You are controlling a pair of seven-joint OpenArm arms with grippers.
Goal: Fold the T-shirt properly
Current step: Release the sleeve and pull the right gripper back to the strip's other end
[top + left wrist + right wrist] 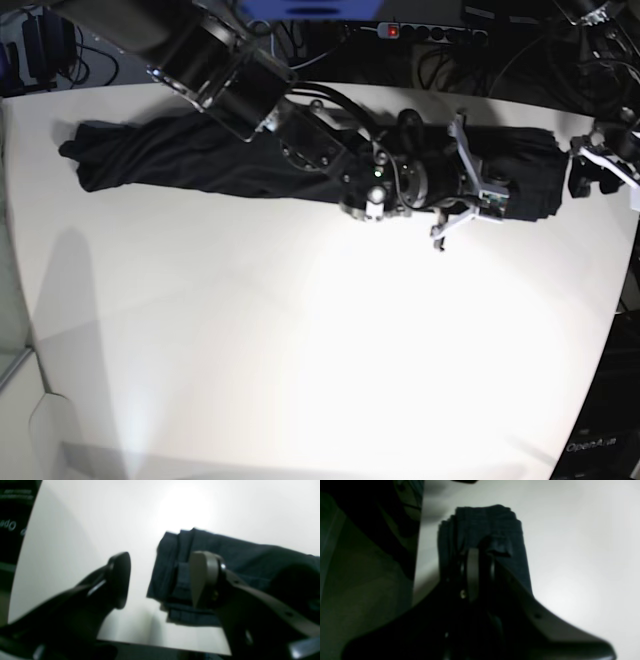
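While the T-shirt (250, 160) is lying on the counter (300, 350), the right tool (480, 555) is pinching it; the left tool (160, 580) is gaping apart beside its end.

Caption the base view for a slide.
Right claw shut on a long, narrow-folded black shirt on the white table; left claw open beside its end.

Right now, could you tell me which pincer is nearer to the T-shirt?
Right. The right pincer is shut on the T-shirt; the left pincer hangs open just beyond its end.
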